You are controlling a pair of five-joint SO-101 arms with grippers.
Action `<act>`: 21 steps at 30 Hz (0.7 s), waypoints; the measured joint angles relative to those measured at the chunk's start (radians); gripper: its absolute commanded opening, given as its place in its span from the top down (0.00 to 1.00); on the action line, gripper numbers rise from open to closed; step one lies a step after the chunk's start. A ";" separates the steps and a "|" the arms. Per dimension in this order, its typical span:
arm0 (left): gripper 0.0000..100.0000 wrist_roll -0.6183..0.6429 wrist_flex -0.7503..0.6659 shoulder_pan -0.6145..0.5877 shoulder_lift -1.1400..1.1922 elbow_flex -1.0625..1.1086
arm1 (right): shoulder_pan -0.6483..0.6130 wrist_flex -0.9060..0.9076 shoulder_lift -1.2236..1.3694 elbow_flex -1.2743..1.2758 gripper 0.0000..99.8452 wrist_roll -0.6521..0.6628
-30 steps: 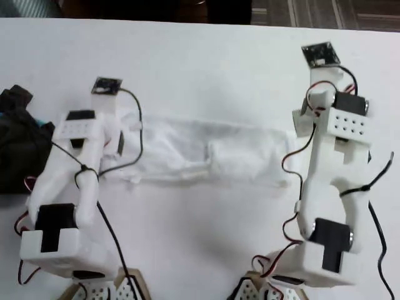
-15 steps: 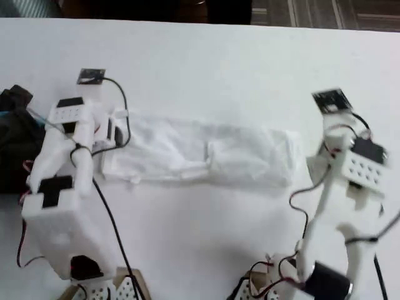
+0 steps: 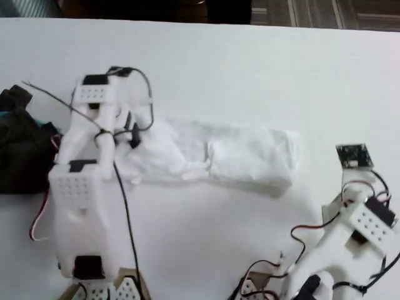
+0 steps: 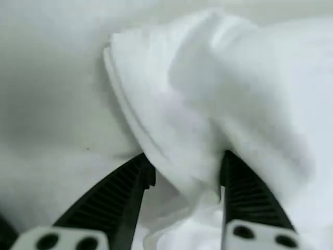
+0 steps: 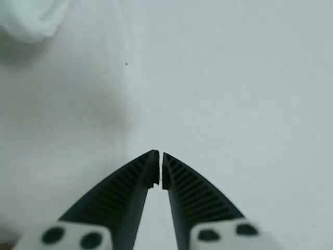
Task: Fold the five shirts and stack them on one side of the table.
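Note:
A white shirt (image 3: 231, 153), folded into a long strip, lies across the middle of the table. My left gripper (image 3: 128, 132) is at the strip's left end. In the left wrist view the left gripper (image 4: 184, 166) is open, and a bunched fold of the white shirt (image 4: 218, 88) lies between its two black fingers. My right arm (image 3: 365, 222) stands at the near right, away from the strip. Over bare table, the right gripper (image 5: 159, 156) is shut with nothing in it, and a corner of the shirt (image 5: 28, 21) shows farther off.
A pile of dark clothes (image 3: 19, 147) lies at the table's left edge, beside the left arm. The white table (image 3: 250, 69) is bare behind the strip and in front of it.
The right arm drew back from the shirt's right end to the near right corner. The left arm swung in over the shirt's left end, which is now bunched.

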 measured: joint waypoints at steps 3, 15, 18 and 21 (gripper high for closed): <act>0.98 0.000 0.061 0.014 0.058 -0.087 | -0.002 -0.092 -0.020 0.117 0.98 0.000; 0.97 -0.084 0.230 -0.081 0.155 -0.377 | -0.002 -0.285 -0.130 0.351 0.98 0.000; 0.97 -0.118 0.230 -0.173 0.160 -0.417 | -0.002 -0.287 -0.160 0.370 0.98 0.000; 0.97 -0.129 0.230 -0.242 0.160 -0.450 | -0.002 -0.288 -0.190 0.388 0.98 0.000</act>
